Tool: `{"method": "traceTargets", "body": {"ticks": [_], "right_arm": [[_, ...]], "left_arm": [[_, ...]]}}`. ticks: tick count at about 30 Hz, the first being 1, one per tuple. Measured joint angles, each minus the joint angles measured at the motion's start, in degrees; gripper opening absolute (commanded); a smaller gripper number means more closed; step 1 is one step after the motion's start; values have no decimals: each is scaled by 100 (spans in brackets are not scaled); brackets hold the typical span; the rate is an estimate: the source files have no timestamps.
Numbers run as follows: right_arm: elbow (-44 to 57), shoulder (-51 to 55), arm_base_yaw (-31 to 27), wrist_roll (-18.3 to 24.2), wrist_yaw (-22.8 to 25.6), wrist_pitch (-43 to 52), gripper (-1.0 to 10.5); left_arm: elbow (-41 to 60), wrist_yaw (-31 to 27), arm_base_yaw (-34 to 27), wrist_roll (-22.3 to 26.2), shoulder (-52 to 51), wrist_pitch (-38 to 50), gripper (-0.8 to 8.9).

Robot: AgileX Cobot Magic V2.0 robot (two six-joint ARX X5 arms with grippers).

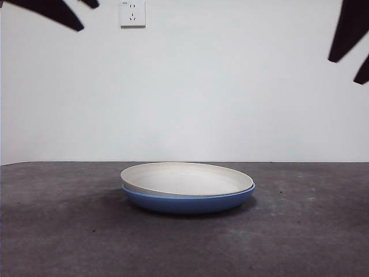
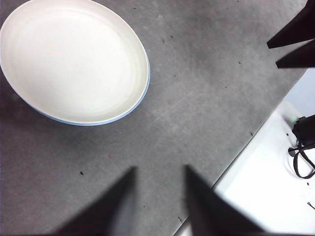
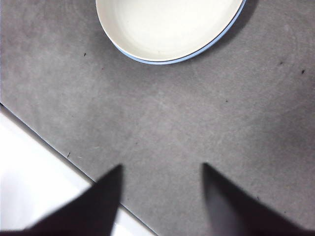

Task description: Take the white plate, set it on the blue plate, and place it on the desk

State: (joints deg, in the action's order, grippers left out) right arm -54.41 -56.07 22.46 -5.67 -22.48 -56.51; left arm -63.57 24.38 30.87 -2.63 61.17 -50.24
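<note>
White plate [image 1: 184, 179] nested in blue plate [image 1: 187, 203] on desk [image 1: 57, 231], both grippers' fingers spread, empty

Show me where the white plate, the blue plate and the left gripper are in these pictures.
white plate [image 1: 184, 179], front view, on its cream inner surface.
blue plate [image 1: 190, 203], front view, on its outer wall below the white rim.
left gripper [image 2: 158, 184], left wrist view, midway between its two open black jaws.

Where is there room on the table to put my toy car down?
The desk is bare on both sides of the stacked plates and in front of them. Only the middle is taken, where the white plate sits in the blue plate. Both grippers hang high, clear of the desk.
</note>
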Motion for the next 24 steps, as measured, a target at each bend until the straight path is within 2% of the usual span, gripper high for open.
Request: {"method": "traceTargets", "body": {"ticks": [5, 24], "right_arm": [[0, 0, 0, 125, 2, 4, 8], [0, 0, 0, 138, 2, 70, 8]], "left_arm": [[0, 0, 0, 2, 0, 2, 14], [0, 0, 0, 4, 0, 2, 14]]}}
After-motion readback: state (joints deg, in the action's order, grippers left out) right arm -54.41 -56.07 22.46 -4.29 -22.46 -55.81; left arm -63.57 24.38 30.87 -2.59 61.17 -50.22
